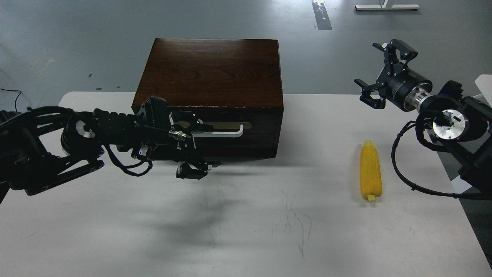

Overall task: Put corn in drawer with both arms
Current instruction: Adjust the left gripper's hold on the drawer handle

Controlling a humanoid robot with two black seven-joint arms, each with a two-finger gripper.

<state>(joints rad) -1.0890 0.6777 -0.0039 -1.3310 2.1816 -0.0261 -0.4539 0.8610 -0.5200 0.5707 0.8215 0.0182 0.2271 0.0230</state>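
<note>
Left gripper (pixel 194 148) at the white handle (pixel 221 132) of the shut drawer (pixel 238 132); can't tell if clamped. Pull straight, level. Right gripper (pixel 378 73) spread, above corn (pixel 371 170).

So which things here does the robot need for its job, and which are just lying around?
Needed: corn; drawer with its white handle; left gripper; right gripper.
Just there: table; white frame on the floor; tape strip on the floor.
</note>
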